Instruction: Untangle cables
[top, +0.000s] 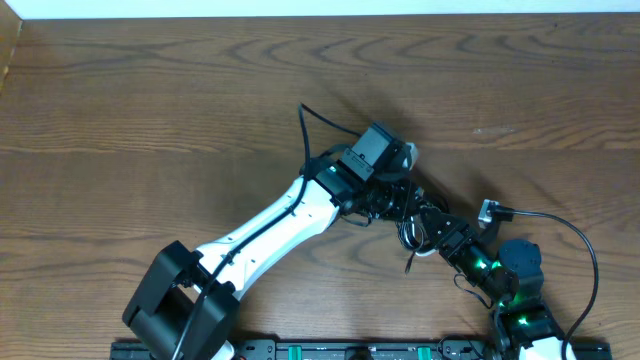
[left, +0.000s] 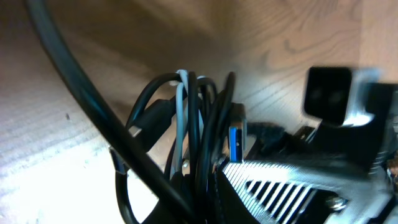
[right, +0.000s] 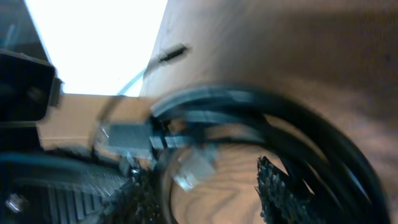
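The cables (top: 410, 232) are a small bundle of thin black cords between my two grippers, right of the table's middle. In the left wrist view the bundle (left: 198, 124) stands in upright loops with one white cord (left: 180, 118) and a blue-tipped plug (left: 236, 142). The loops run down into my left gripper (left: 196, 208), which looks shut on them. It also shows in the overhead view (top: 390, 200). My right gripper (right: 211, 193) is open, with bare wood between its fingers. Black cable loops (right: 261, 109) arch just past its tips. It meets the bundle from the lower right (top: 428, 228).
A thick black wire (left: 81, 93) crosses the left wrist view diagonally. Another black wire (top: 570, 235) arcs beside the right arm's base. The wooden table (top: 150, 110) stretches to the left and to the back. The arms' base rail (top: 350, 350) runs along the front edge.
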